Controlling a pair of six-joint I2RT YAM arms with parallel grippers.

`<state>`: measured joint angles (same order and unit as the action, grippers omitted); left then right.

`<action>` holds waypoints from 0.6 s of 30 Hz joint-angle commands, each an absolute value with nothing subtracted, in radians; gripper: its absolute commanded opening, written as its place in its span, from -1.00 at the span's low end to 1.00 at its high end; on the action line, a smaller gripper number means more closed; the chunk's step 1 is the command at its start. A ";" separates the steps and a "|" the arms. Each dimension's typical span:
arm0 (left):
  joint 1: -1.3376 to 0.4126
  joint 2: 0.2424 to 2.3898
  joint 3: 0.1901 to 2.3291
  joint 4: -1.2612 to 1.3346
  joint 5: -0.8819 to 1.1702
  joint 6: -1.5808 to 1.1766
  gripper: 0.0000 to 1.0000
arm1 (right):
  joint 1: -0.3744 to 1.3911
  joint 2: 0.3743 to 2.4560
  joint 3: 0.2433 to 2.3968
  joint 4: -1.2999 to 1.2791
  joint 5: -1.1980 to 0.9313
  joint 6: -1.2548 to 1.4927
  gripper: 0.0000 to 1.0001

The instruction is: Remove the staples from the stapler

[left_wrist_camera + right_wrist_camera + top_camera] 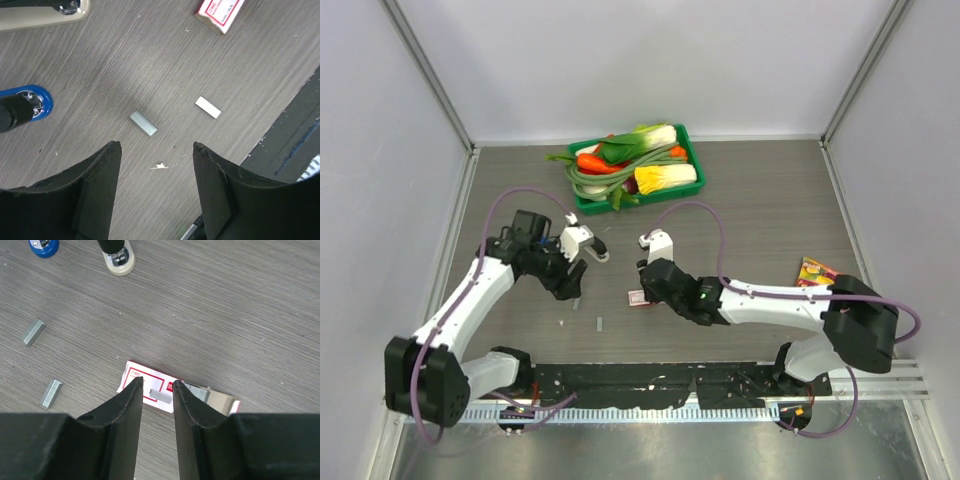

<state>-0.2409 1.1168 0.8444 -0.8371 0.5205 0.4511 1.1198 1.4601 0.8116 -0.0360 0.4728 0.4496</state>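
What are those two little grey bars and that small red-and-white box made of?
The grey bars look like metal, probably staple strips: silver-grey, with crisp edges and a dull sheen. The box looks like thin printed cardboard: matte white with red print, though it could be coated paper.

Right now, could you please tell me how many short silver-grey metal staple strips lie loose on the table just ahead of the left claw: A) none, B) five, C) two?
C: the left wrist view shows a nearer silver-grey staple strip and a farther silver-grey staple strip, lying apart on the grey wood-grain table just beyond the open left claw.
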 commanded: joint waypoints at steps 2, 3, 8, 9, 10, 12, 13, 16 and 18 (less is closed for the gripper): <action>-0.291 1.244 0.868 -0.744 0.384 0.400 0.21 | 1.118 1.341 0.761 -0.037 0.520 0.457 -0.27; -0.299 1.273 0.867 -0.739 0.380 0.388 0.21 | 1.120 1.338 0.756 -0.049 0.522 0.460 -0.27; -0.356 1.293 0.848 -0.703 0.318 0.357 0.21 | 1.118 1.313 0.720 -0.057 0.512 0.474 -0.18; -0.356 1.284 0.867 -0.700 0.299 0.348 0.22 | 1.120 1.321 0.721 -0.046 0.500 0.480 -0.13; -0.354 1.279 0.883 -0.709 0.292 0.345 0.22 | 1.118 1.333 0.724 -0.041 0.476 0.485 -0.10; -0.350 1.267 0.937 -0.738 0.266 0.334 0.23 | 1.120 1.368 0.765 -0.040 0.440 0.500 0.04; -0.324 1.247 0.951 -0.742 0.270 0.316 0.24 | 1.123 1.417 0.816 -0.043 0.425 0.505 0.09; -0.238 1.209 0.994 -0.770 0.333 0.310 0.27 | 1.172 1.535 0.940 -0.077 0.414 0.508 0.39; -0.168 1.203 1.014 -0.799 0.354 0.322 0.28 | 1.213 1.589 1.001 -0.113 0.420 0.518 0.47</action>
